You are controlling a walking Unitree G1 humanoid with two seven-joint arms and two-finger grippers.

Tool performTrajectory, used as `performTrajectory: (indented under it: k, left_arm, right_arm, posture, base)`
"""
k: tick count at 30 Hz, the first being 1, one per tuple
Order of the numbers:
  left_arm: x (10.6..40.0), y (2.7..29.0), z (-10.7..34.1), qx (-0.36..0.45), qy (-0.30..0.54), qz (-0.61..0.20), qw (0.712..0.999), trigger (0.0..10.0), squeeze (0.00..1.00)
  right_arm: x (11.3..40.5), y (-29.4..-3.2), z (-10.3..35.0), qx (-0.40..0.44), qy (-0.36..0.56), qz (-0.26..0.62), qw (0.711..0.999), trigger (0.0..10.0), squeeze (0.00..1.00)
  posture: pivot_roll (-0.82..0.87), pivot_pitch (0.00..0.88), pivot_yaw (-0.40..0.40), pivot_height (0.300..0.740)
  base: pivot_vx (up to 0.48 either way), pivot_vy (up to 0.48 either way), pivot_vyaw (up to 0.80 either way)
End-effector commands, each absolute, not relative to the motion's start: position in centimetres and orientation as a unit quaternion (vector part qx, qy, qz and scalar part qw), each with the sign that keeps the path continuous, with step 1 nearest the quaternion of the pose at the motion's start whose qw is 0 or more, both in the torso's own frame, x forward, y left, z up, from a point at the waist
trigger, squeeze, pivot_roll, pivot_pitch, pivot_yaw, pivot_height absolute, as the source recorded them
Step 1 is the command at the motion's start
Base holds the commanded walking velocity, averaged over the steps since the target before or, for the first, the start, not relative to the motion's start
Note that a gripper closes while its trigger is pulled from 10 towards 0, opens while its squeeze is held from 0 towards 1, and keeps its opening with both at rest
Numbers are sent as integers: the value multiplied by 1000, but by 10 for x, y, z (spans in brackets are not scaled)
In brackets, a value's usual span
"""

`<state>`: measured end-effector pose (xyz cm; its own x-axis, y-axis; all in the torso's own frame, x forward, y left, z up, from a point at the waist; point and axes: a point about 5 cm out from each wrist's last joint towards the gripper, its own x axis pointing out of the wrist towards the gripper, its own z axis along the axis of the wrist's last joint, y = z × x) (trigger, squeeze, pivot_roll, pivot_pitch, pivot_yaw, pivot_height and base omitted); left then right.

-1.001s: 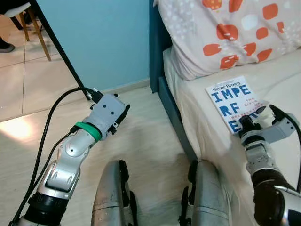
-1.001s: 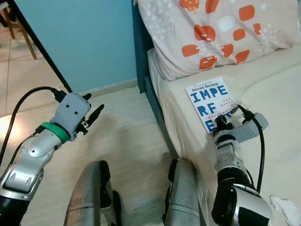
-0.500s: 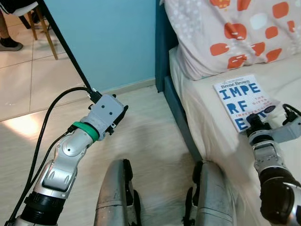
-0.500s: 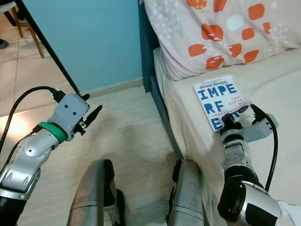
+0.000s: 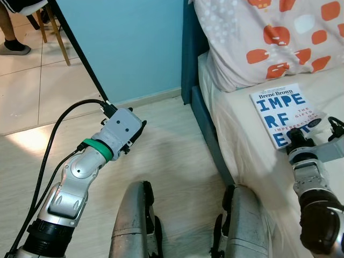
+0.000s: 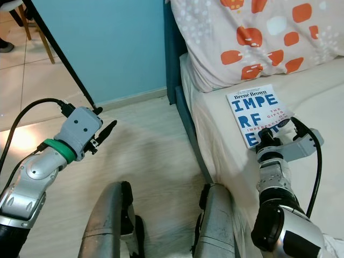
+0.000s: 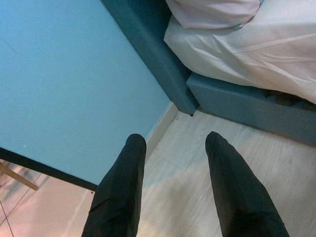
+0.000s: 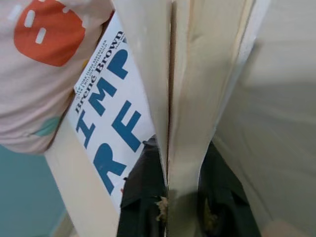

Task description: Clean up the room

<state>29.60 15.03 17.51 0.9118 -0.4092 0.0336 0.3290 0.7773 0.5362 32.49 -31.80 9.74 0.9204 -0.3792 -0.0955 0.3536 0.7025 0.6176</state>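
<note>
A white book with blue letters [image 6: 255,114] lies on the cream sheet of the bed [image 6: 317,97], just below the pillow. My right gripper [image 6: 270,141] is shut on the book's near corner. In the right wrist view the two black fingers [image 8: 140,197] pinch the book's page edge [image 8: 182,74] between them, and the cover [image 8: 111,113] shows beside it. My left gripper [image 5: 137,131] is held out over the wooden floor to the left of the bed. It is open, with nothing between its fingers [image 7: 121,197].
A pillow with orange patches [image 6: 252,37] lies behind the book. The dark blue bed frame [image 6: 185,129] runs beside my legs [image 6: 107,226]. A blue wall [image 6: 102,48], a slanted black pole [image 6: 59,59], wooden chair legs and a person's foot [image 5: 13,45] stand at left.
The whole view has shifted a little, so the bed sits further right in the picture. My right gripper stays shut on the book's corner. The left arm keeps its pose.
</note>
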Motion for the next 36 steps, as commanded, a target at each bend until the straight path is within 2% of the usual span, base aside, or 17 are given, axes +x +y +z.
performTrajectory:
  k: [1, 3, 4, 12, 16, 17, 29, 31, 32, 33, 34, 36]
  left_arm:
    - [293, 152, 168, 274, -60, -198, 939, 10000, 0]
    - [293, 151, 168, 273, -59, -199, 939, 10000, 0]
    - [293, 151, 168, 273, -60, -200, 939, 10000, 0]
    - [294, 150, 167, 272, -60, -201, 939, 10000, 0]
    - [294, 149, 166, 273, -60, -202, 939, 10000, 0]
    - [294, 148, 165, 273, -61, -202, 938, 10000, 0]
    - [295, 143, 163, 269, -63, -203, 939, 10000, 0]
    - [297, 137, 161, 258, -67, -205, 942, 10000, 0]
    - [297, 137, 161, 258, -67, -205, 942, 10000, 0]
    - [297, 133, 163, 233, -73, -209, 947, 10000, 0]
    - [297, 133, 163, 233, -73, -209, 947, 10000, 0]
    - [297, 127, 166, 170, -72, -214, 959, 10000, 0]
  right_arm:
    - [315, -328, 90, 317, -6, -236, 919, 10000, 671]
    - [314, -331, 91, 311, -8, -238, 920, 10000, 702]
    - [313, -333, 92, 301, -6, -240, 923, 10000, 1000]
    - [313, -337, 96, 276, -6, -235, 932, 10000, 1000]
    - [311, -344, 104, 261, -37, -252, 931, 10000, 973]
    - [310, -346, 106, 253, -50, -259, 931, 10000, 0]
    - [307, -348, 121, 202, -117, -271, 934, 10000, 0]
    - [303, -347, 142, 157, -190, -278, 928, 10000, 0]
    - [303, -347, 142, 157, -190, -278, 928, 10000, 0]
    - [303, -330, 152, 143, -224, -246, 932, 10000, 0]
    - [303, -330, 152, 143, -224, -246, 932, 10000, 0]
    - [299, -297, 162, 137, -252, -185, 940, 10000, 0]
  posture:
    - [209, 193, 140, 576]
    - [197, 193, 141, 576]
    - [197, 193, 141, 576]
    - [191, 192, 140, 576]
    - [187, 191, 137, 576]
    - [184, 189, 134, 576]
    - [156, 184, 124, 576]
    - [120, 163, 88, 576]
    - [120, 163, 88, 576]
    - [108, 154, 78, 576]
    - [108, 154, 78, 576]
    - [86, 132, 56, 576]
  base:
    - [0, 0, 0]
    - [0, 0, 0]
    - [0, 0, 0]
    - [0, 0, 0]
    - [0, 0, 0]
    - [0, 0, 0]
    - [0, 0, 0]
    - [0, 0, 0]
    - [0, 0, 0]
    - [0, 0, 0]
    - [0, 0, 0]
    - [0, 0, 0]
